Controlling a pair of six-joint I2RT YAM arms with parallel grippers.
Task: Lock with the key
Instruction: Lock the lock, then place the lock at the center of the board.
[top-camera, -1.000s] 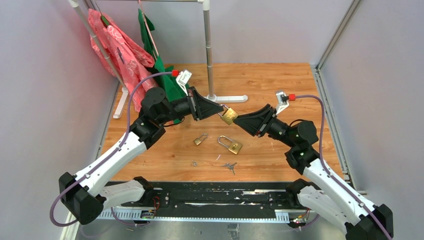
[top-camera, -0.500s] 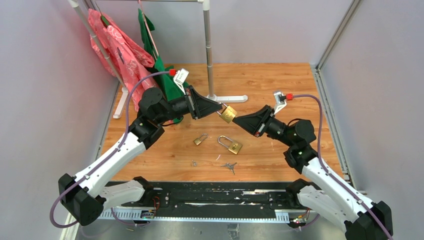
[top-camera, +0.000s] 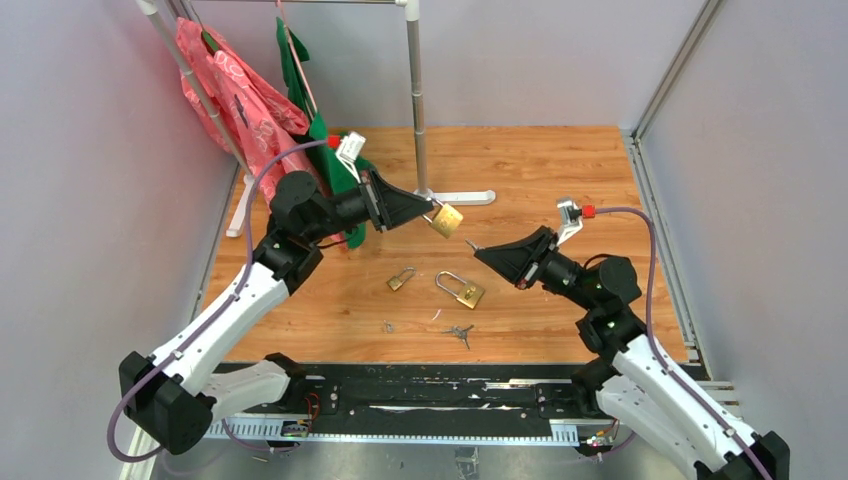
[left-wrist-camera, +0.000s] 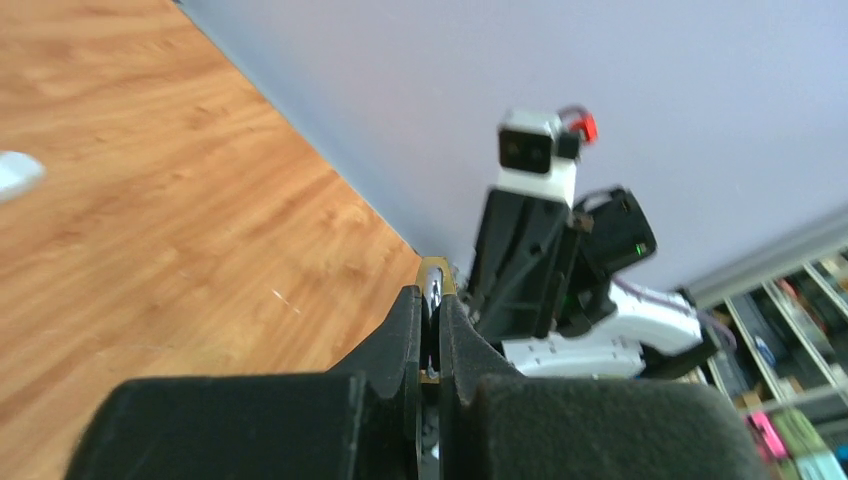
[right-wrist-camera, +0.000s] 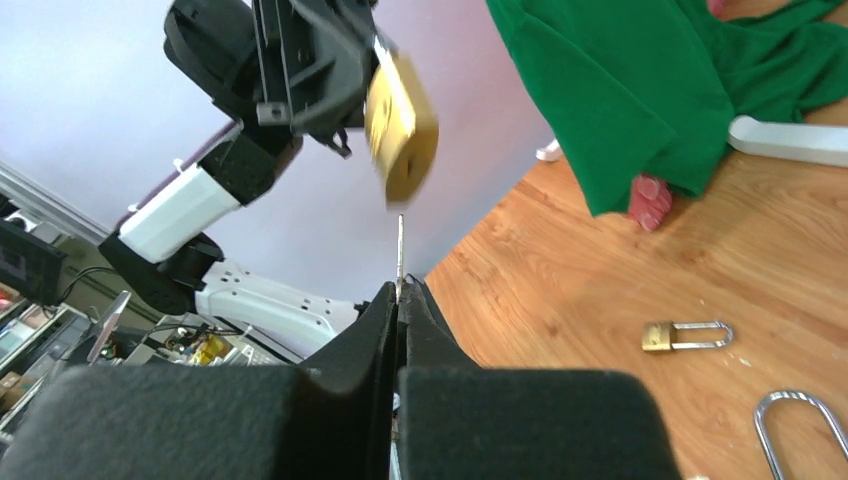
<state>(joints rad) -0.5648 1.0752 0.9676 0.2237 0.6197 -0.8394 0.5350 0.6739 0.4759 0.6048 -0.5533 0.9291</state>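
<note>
Holding key (top-camera: 468, 243) just off padlock (top-camera: 446, 220).
Your left tool (top-camera: 431, 212) pinches the padlock, right tool (top-camera: 478, 251) pinches the key; any tilt risks jamming.

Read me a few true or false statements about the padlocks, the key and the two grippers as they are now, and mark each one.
1. The left gripper holds a brass padlock in the air. True.
2. The right gripper is open and empty. False: it is shut on a key.
3. The key sits inside the held padlock. False: a gap separates its tip from the lock.
4. A smaller padlock and a larger padlock lie on the table. True.
</note>
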